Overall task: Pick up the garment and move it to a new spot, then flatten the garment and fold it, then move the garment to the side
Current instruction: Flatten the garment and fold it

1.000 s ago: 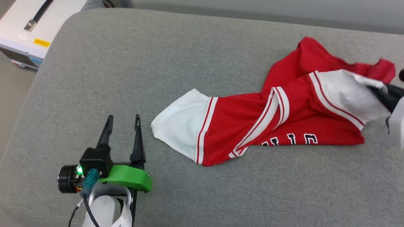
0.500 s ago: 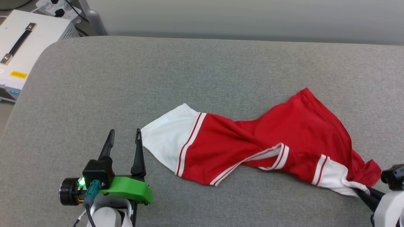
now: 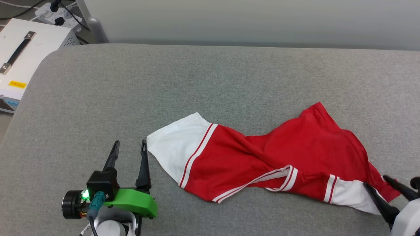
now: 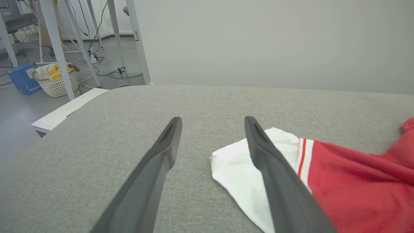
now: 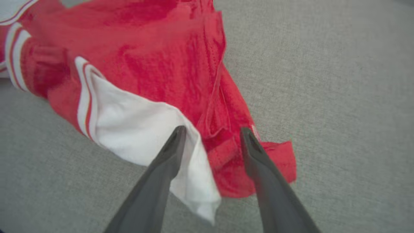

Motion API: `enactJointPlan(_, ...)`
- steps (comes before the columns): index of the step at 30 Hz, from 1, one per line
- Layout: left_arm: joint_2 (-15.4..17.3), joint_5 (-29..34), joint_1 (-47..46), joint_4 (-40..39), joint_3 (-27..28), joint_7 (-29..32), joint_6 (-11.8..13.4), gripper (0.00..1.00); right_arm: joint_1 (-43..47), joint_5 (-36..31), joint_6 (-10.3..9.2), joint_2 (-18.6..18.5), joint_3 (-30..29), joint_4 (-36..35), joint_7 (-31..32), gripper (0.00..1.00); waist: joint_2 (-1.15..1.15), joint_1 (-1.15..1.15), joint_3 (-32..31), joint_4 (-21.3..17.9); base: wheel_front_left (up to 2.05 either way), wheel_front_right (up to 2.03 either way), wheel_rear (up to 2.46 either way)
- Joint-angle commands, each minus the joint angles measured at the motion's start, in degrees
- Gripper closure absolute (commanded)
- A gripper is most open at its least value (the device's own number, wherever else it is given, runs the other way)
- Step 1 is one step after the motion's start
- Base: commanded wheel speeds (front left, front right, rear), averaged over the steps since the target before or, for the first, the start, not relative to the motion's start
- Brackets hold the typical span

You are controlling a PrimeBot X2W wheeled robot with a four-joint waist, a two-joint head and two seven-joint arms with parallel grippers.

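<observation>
The garment [image 3: 279,147], red with white sleeves and striped trim, lies twisted and rumpled on the grey cushioned surface [image 3: 197,82], stretching from centre to lower right. My right gripper [image 3: 375,181] is open at its right end. In the right wrist view the right gripper [image 5: 213,129] has its fingers straddling the bunched corner of the garment [image 5: 155,55], where a white sleeve meets red cloth. My left gripper [image 3: 129,144] stands open at lower left, just left of the other white sleeve. In the left wrist view the left gripper [image 4: 212,119] has nothing between its fingers, and the garment [image 4: 349,181] lies to its right.
A white box with a black handle [image 3: 19,62] sits off the surface's rounded left edge, with a power strip [image 3: 54,13] behind it. A pale wall runs along the back. A basket [image 4: 56,85] and table legs stand on the floor beyond.
The right gripper, shut on the garment's corner before, has opened and let it drop onto the surface. The garment was first pulled toward the near right. The head camera shifted; the left gripper stayed open.
</observation>
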Motion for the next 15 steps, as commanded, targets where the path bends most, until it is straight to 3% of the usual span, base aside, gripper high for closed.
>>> enactJointPlan(1,-0.31,0.48,1.05,0.08,0.31,-0.33,-0.20,0.00,0.62,-1.01,-0.09,-0.06,-1.78,-1.67,-0.55,0.00,0.00,0.00,-0.32,-0.17,0.00,0.00,0.00)
enactJointPlan(9,-0.42,1.03,1.26,-0.93,0.65,-0.33,-0.32,0.00,0.09,-5.41,-0.09,-2.41,-13.32,-15.51,5.20,0.00,0.00,0.00,-0.33,0.13,0.00,0.00,0.00)
enactJointPlan(15,-0.51,1.23,0.16,-1.36,0.02,-0.33,-0.67,0.00,-5.19,-6.32,-0.09,-4.82,-14.01,-20.92,15.93,0.00,0.00,0.00,1.20,1.76,0.00,0.00,0.00)
